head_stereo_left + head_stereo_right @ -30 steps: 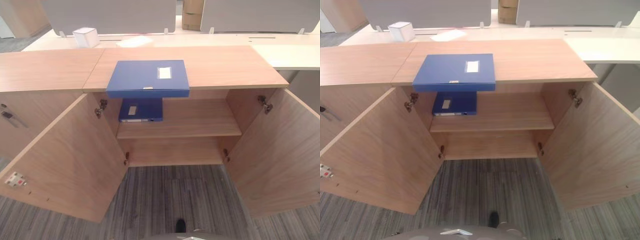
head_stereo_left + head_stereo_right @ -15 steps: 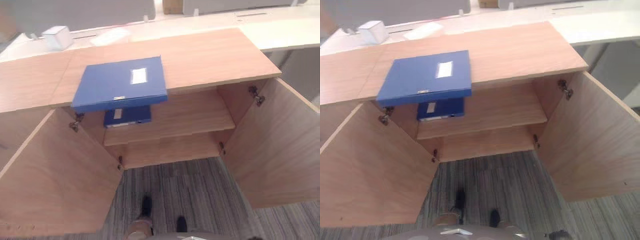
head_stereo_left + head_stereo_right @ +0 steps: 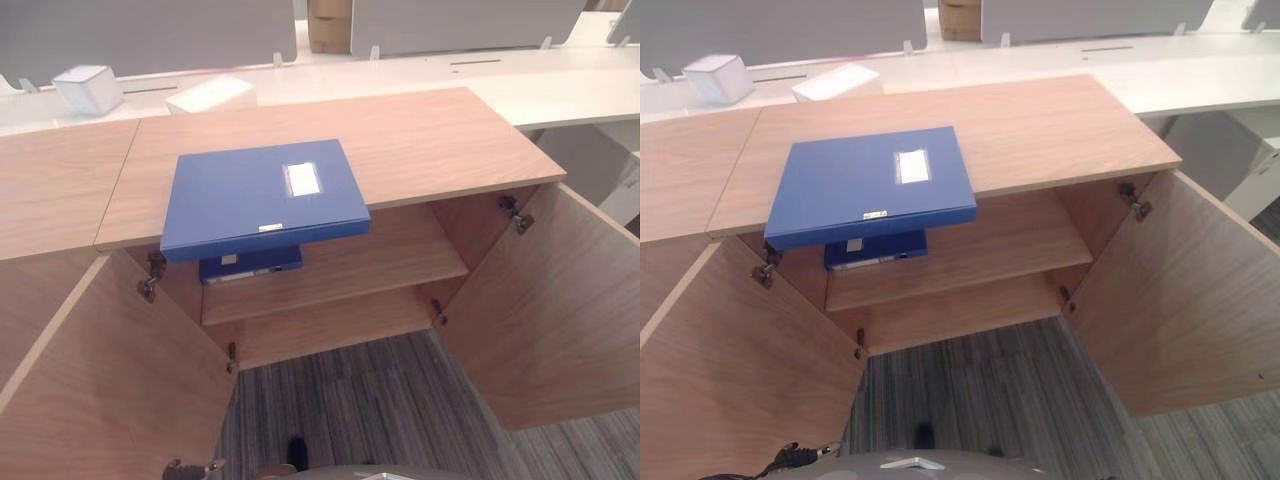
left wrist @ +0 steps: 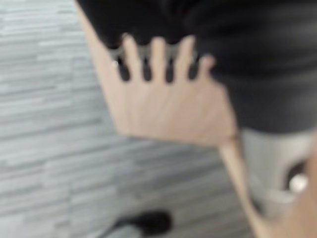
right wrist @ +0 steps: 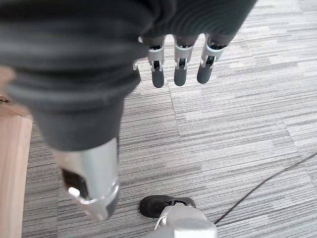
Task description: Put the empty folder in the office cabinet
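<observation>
The blue folder [image 3: 262,196] lies flat on the wood-grain cabinet [image 3: 430,140] top, its front edge overhanging the open compartment. It partly hides a second blue folder [image 3: 250,266] on the upper shelf [image 3: 380,262]. Both doors stand open. The left hand [image 4: 158,57] is blurred, fingers straight, empty, before a door panel. The right hand [image 5: 181,62] hangs relaxed and empty above striped grey carpet [image 5: 237,124].
</observation>
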{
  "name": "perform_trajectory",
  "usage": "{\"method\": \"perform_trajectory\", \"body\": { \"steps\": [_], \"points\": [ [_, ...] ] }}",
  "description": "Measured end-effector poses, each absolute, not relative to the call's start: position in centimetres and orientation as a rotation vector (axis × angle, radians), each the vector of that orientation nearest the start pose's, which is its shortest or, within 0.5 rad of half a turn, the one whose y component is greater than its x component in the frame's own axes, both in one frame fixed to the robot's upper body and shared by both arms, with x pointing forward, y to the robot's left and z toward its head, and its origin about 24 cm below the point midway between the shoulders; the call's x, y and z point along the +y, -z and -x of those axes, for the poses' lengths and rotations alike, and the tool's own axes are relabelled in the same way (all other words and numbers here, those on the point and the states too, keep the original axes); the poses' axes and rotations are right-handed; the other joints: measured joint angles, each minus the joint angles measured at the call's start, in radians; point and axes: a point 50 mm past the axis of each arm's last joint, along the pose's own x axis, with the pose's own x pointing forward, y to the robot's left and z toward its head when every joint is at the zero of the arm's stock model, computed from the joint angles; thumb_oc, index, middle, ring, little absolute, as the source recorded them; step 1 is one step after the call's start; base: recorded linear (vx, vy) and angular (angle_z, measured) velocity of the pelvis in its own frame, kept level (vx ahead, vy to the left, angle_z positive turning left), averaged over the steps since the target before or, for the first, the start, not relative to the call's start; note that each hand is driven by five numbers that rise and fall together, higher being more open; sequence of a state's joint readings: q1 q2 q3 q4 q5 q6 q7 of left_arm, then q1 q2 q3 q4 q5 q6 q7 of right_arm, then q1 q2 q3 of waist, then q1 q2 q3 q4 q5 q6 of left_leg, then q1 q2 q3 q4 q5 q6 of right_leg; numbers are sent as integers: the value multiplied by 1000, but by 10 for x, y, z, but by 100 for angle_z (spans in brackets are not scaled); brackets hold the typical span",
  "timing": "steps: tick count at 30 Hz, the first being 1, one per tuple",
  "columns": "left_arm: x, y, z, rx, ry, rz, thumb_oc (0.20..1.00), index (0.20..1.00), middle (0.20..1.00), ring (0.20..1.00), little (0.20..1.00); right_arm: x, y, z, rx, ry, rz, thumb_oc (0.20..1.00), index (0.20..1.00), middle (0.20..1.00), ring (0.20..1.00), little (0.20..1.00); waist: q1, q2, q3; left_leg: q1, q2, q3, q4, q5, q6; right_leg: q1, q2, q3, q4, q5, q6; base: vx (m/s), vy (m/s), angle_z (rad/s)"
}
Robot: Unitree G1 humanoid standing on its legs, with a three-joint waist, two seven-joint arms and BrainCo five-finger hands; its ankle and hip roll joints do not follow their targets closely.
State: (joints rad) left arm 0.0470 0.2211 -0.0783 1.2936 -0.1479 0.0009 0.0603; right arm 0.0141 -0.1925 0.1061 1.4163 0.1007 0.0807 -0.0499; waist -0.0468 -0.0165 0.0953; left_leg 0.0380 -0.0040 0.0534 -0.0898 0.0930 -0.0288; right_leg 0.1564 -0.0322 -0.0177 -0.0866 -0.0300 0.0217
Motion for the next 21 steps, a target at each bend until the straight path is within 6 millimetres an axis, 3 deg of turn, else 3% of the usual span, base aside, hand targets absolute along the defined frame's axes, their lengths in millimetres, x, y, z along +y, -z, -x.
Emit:
{"method": "perform_trajectory", "body": {
  "steps": [8, 13, 17, 21],
  "points": [
    [235, 170, -34, 1379, -228, -151, 1000, 1000, 1000, 1000, 1000, -229, 174, -14, 1549, 180, 184, 1000, 1000, 1000, 1000, 1000, 0, 18, -39, -15, 6, 1, 1, 7, 8, -18, 6, 5, -1, 4, -1, 25, 2, -2],
    [234, 171, -30, 1392, -201, -180, 1000, 1000, 1000, 1000, 1000, -229, 174, -13, 1549, 179, 186, 1000, 1000, 1000, 1000, 1000, -1, 14, -44, -14, 8, 3, 8, 8, 8, -17, 8, 5, -1, 4, -1, 0, 0, 0],
    [233, 169, -46, 1342, -162, -241, 1000, 1000, 1000, 1000, 1000, -229, 174, -20, 1531, 176, 190, 1000, 1000, 1000, 1000, 1000, 0, 12, -45, -14, 10, 1, 6, 8, 7, -16, 10, 4, -1, 4, -1, 3, -3, 1],
    [228, 144, -106, 1026, -74, -347, 1000, 1000, 1000, 1000, 1000, -234, 172, -30, 1491, 183, 203, 1000, 1000, 1000, 1000, 1000, 4, 12, -44, -14, 11, -5, 0, 13, 5, -13, 12, 1, -1, 4, -1, 5, -13, 4]
  ]
}}
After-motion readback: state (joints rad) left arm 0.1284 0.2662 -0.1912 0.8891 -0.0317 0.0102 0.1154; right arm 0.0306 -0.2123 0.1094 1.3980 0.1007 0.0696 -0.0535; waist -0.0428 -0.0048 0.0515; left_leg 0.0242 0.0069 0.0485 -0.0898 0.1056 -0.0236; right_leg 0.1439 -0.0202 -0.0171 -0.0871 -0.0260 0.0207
